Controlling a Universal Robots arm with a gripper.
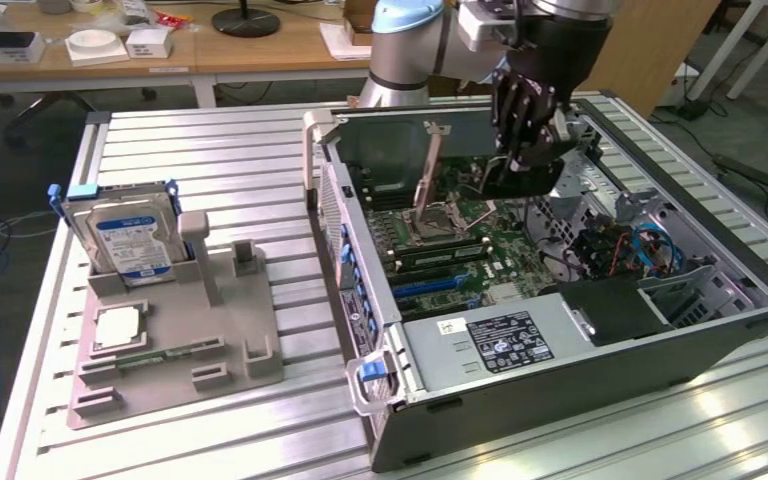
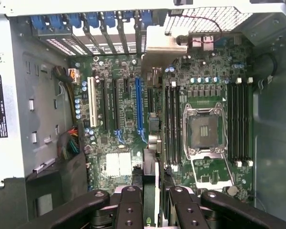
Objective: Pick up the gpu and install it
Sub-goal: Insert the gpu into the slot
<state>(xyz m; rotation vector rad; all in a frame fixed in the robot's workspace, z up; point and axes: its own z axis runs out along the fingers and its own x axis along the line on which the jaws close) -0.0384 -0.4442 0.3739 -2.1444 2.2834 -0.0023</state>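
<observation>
The gpu (image 1: 518, 180), a thin black card, hangs below my gripper (image 1: 528, 140) inside the open computer case (image 1: 744, 300), above the motherboard (image 1: 471, 250). The fingers (image 1: 511, 110) are shut on the card's upper edge. In the wrist view the gpu (image 2: 150, 179) shows edge-on between the two black fingers (image 2: 131, 207), and my gripper (image 2: 155, 210) is closed around it. Its silver-grey bracket (image 2: 164, 40) reaches toward the case's rear slot openings. The card's line runs close beside the long blue slot (image 2: 139, 105) on the motherboard (image 2: 119, 109).
A grey fixture (image 1: 224, 330) on the table at the exterior view's left holds the upright hard drive (image 1: 124, 235), a small square chip (image 1: 117, 328) and a memory stick (image 1: 157, 355). The open processor socket (image 2: 202, 129), memory slots (image 2: 238, 119) and the case walls surround the card.
</observation>
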